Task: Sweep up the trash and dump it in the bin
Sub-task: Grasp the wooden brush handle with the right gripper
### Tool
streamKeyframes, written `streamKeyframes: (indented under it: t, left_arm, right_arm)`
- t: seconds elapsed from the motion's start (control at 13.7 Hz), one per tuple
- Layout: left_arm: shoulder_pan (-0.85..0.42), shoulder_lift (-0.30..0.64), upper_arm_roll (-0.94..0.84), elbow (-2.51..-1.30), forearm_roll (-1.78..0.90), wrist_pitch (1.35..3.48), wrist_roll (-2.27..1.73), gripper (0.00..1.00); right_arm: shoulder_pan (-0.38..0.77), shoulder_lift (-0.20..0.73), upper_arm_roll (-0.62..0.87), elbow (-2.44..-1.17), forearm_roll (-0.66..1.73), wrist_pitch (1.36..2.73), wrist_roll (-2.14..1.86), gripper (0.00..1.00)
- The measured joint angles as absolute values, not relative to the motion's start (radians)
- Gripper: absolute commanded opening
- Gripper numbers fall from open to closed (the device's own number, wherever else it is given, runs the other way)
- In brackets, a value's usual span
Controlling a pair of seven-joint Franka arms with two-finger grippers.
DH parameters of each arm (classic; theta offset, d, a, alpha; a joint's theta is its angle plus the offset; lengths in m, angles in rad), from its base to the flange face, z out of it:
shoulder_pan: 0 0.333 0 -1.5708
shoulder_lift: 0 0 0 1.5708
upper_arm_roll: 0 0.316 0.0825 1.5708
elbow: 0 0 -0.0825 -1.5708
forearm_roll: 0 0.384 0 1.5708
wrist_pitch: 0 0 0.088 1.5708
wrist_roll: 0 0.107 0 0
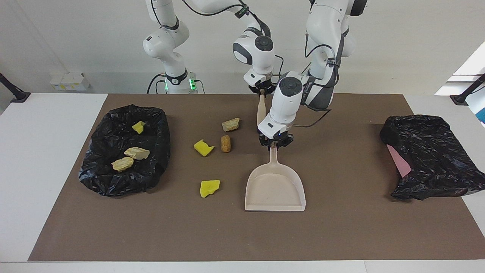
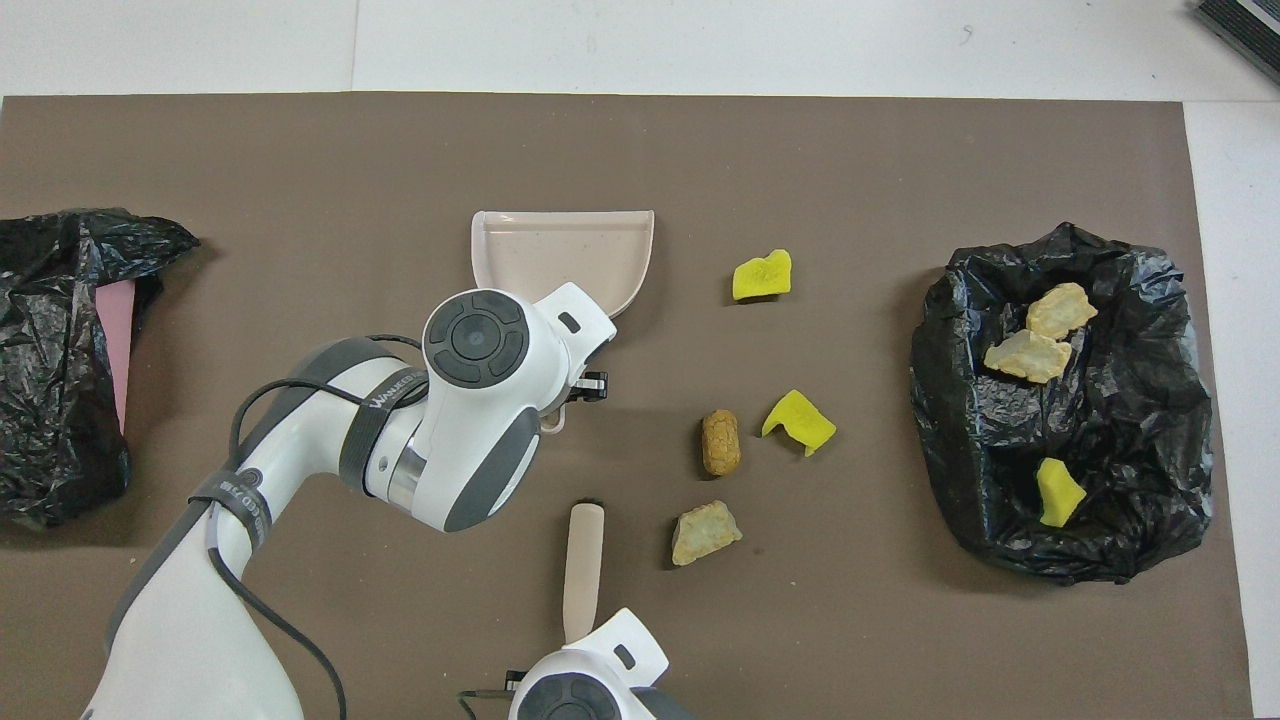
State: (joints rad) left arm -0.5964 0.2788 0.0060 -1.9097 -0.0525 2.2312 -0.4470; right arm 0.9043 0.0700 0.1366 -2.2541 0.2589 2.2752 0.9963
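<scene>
While both end effectors clench handles, left end effector (image 1: 275,144) on dustpan (image 1: 275,187), right end effector (image 1: 262,91) on brush (image 1: 260,108), the trash (image 1: 204,147) at nine o'clock looks light and spongy.

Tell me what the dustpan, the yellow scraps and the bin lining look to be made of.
Dustpan: probably moulded plastic, beige, smooth, with a slight sheen and thin raised walls.
Yellow scraps: apparently sponge foam, matte, with torn, ragged edges.
Bin lining: thin black plastic film, glossy and crinkled, with many small highlights.
</scene>
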Motion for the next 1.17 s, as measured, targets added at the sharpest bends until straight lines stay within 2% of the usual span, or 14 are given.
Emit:
streamKeyframes:
  t: [0.07, 0.22, 0.36, 0.44, 0.51, 0.58, 0.66, 1.17]
  left_arm:
    - [-0.596, 0.279, 0.006, -1.910, -0.052, 2.232, -0.447, 0.61]
    - [-0.596, 0.278, 0.006, -1.909, -0.052, 2.235, -0.449, 0.61]
    - [-0.595, 0.278, 0.008, -1.909, -0.053, 2.243, -0.453, 0.53]
    - [-0.592, 0.278, 0.011, -1.909, -0.053, 2.246, -0.454, 0.51]
    - [-0.589, 0.278, 0.013, -1.909, -0.053, 2.252, -0.454, 0.39]
    - [-0.580, 0.278, 0.015, -1.909, -0.053, 2.265, -0.454, 0.16]
    - [-0.568, 0.278, 0.016, -1.908, -0.053, 2.275, -0.453, 0.00]
    - [-0.508, 0.274, 0.020, -1.871, -0.051, 2.245, -0.386, 0.00]
  right_arm:
    - [0.904, 0.063, 0.135, -2.254, 0.259, 2.275, 1.013, 0.00]
    - [0.894, 0.030, 0.132, -2.253, 0.259, 2.247, 1.062, 0.00]
    - [0.867, -0.020, 0.129, -2.253, 0.259, 2.172, 1.114, 0.00]
    - [0.847, -0.046, 0.127, -2.253, 0.259, 2.123, 1.146, 0.00]
    - [0.832, -0.065, 0.127, -2.254, 0.259, 2.088, 1.176, 0.00]
    - [0.822, -0.077, 0.125, -2.254, 0.258, 2.064, 1.218, 0.00]
    - [0.816, -0.083, 0.125, -2.254, 0.255, 2.048, 1.272, 0.00]
    - [0.776, -0.077, 0.125, -2.312, 0.251, 2.069, 1.551, 0.00]
